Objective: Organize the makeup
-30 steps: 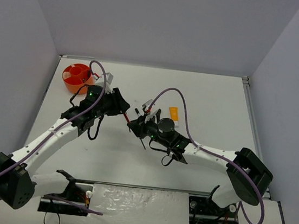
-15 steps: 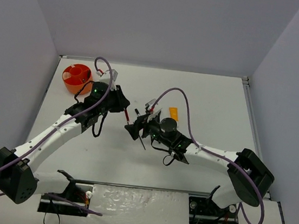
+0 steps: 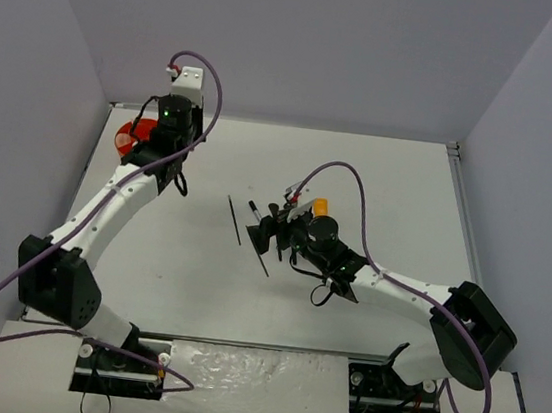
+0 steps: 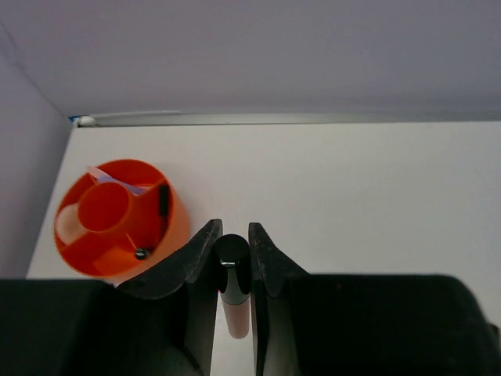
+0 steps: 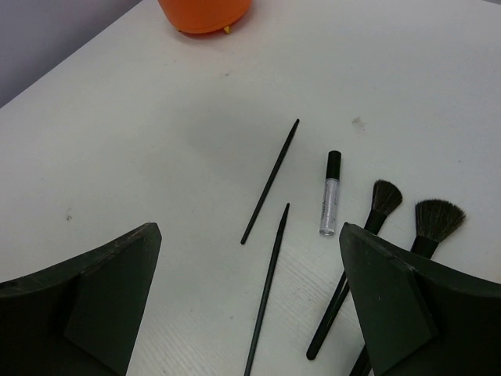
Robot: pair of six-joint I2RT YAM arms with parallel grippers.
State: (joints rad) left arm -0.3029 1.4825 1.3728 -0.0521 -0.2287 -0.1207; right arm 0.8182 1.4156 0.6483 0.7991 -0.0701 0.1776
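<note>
Left wrist | left gripper point(image 4: 232, 233) pinches pinkish tube point(image 4: 233, 301), black cap | right gripper point(image 5: 249, 235) spread wide

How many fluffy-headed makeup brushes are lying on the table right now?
2. The first brush lies just right of the clear tube, the second brush right beside it; the right hand may hide more.

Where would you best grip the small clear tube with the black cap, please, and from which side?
Grip the clear tube mid-barrel, below the cap, coming straight down from above: it lies flat on the table, and its narrow width suits the jaws. Mind the brush close beside it.
</note>
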